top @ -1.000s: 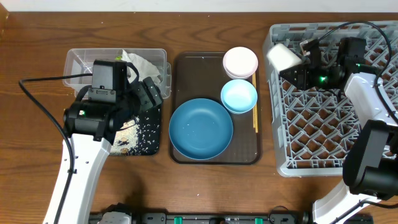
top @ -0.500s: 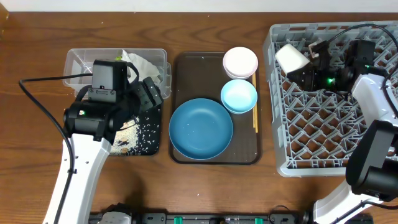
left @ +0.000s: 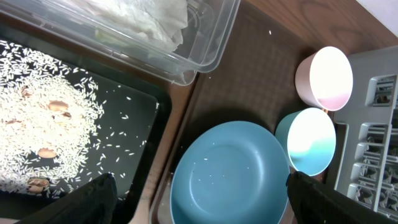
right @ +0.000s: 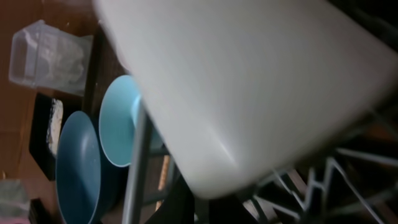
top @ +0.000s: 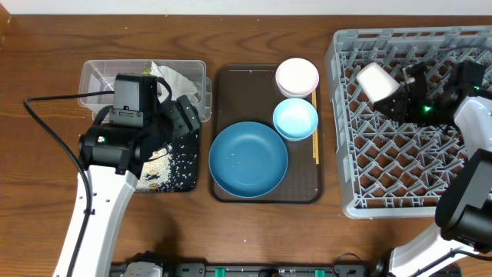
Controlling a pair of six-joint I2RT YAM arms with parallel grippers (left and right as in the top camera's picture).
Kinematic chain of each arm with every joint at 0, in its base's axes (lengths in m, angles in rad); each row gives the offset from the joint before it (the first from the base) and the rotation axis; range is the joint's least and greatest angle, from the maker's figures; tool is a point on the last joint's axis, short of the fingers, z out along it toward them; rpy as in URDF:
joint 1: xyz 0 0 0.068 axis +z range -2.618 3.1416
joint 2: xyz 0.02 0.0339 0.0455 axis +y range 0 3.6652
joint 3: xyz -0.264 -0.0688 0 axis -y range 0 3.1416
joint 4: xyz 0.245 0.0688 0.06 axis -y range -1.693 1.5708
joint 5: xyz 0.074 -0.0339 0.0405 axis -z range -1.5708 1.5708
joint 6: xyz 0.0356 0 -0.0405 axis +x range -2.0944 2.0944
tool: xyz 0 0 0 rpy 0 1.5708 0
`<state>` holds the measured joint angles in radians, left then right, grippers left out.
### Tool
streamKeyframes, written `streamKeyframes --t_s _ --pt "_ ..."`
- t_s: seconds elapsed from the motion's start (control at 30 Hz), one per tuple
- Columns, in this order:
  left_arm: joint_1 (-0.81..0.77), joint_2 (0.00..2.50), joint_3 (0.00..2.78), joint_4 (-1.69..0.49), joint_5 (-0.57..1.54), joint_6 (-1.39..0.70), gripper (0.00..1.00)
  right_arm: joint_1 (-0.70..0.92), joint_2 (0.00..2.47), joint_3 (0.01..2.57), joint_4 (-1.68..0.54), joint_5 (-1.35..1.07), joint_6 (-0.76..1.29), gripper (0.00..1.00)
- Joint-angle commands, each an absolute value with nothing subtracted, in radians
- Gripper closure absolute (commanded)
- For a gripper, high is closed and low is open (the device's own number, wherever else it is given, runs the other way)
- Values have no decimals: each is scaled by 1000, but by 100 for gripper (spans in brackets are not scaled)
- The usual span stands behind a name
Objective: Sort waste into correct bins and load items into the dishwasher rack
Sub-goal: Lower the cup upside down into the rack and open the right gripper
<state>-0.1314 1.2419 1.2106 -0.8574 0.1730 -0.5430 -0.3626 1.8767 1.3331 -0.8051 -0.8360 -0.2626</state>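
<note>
My right gripper (top: 390, 96) is shut on the small white cup (top: 375, 81) and holds it tilted over the left part of the grey dishwasher rack (top: 344, 206). The cup (right: 249, 81) fills most of the right wrist view. My left gripper (top: 184, 115) hangs open over the seam between the black tray of rice (top: 175, 168) and the blue dish (top: 248, 159). Its jaws (left: 202, 202) are wide apart and empty. The crumpled napkin (left: 149, 18) lies in the clear tub (top: 100, 77).
On the brown serving tray (top: 231, 85) sit the blue dish, a light-blue bowl (top: 295, 118) and a pinkish-white bowl (top: 297, 76). Wooden chopsticks (top: 315, 142) lie along the tray's right side. The rack's pegs stand close under the cup.
The right gripper has carried the cup rightward and a little forward, from the rack's back-left corner to further over the grid. The left arm has not moved.
</note>
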Motion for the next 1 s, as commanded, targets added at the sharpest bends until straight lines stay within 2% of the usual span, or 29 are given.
streamKeyframes --t_s 0.0,0.37,0.67,0.97 --pt "-126 1246 1233 -859 167 -536 10 -386 1889 1333 -818 -827 -239 88" --pt "-126 1246 1233 -859 167 -536 10 -447 1816 1333 -847 -807 -194 66" --pt "-126 1246 1233 -859 167 -536 10 -525 1620 1333 -872 -570 -59 62" --pt "-126 1246 1233 -859 167 -536 10 -448 1397 1333 -860 -553 -68 57"
